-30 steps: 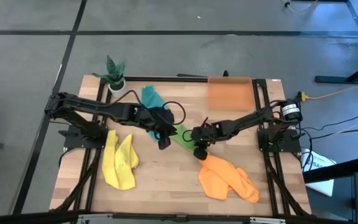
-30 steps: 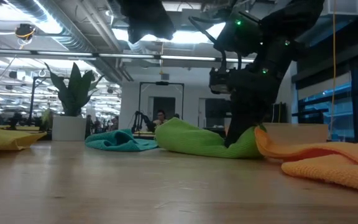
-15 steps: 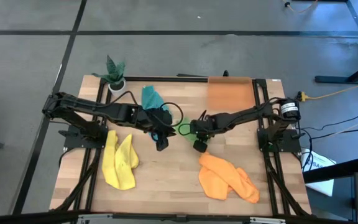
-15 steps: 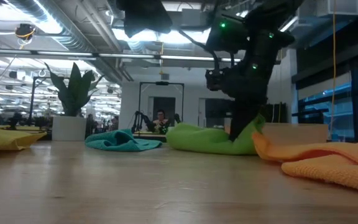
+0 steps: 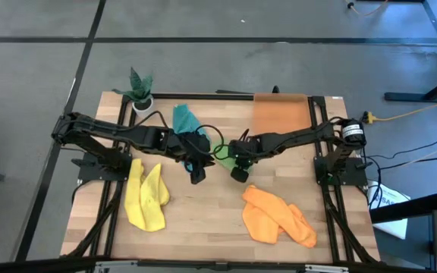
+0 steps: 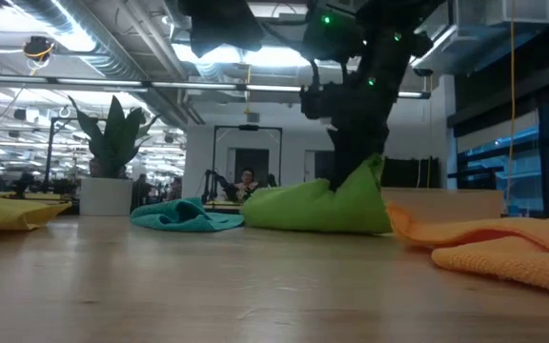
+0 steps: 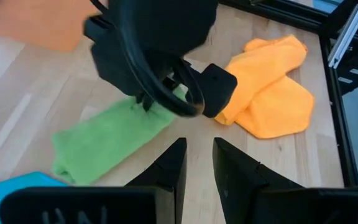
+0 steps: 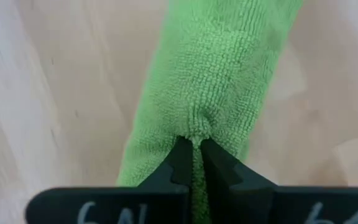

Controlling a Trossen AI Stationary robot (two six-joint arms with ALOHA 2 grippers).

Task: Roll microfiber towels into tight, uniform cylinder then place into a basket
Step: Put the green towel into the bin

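The bright green towel (image 5: pixel 221 152) lies mid-table as a long narrow strip (image 7: pixel 104 144). My right gripper (image 5: pixel 233 156) is shut on its right end, which stands up in a peak (image 6: pixel 362 176). My left gripper (image 5: pixel 205 161) hovers just left of it, above the table, its fingers (image 7: pixel 199 163) a narrow gap apart and empty. The teal towel (image 5: pixel 184 120) lies bunched at the far left. The yellow towel (image 5: pixel 146 197) lies near left and the orange towel (image 5: pixel 278 216) near right. The orange basket (image 5: pixel 281 114) stands at the far right. My right gripper pinches a small gathered fold of the green towel (image 8: pixel 197 132) between its two fingertips, at the strip's right end. The fingers come from above, pointing down. That end is raised into a peak, and the rest of the towel lies slack on the table (image 6: pixel 294 211).
A potted plant (image 5: pixel 139 89) stands at the far left corner. Black frame rails run along both sides of the table (image 5: pixel 321 189). Bare wood (image 5: pixel 203 220) lies between the yellow and orange towels.
My right gripper has gone toward the table's left and far edge, still shut on the green towel's right end. That end has risen and come over toward the rest, so the towel is shorter and more bunched. Its left end has stayed put.
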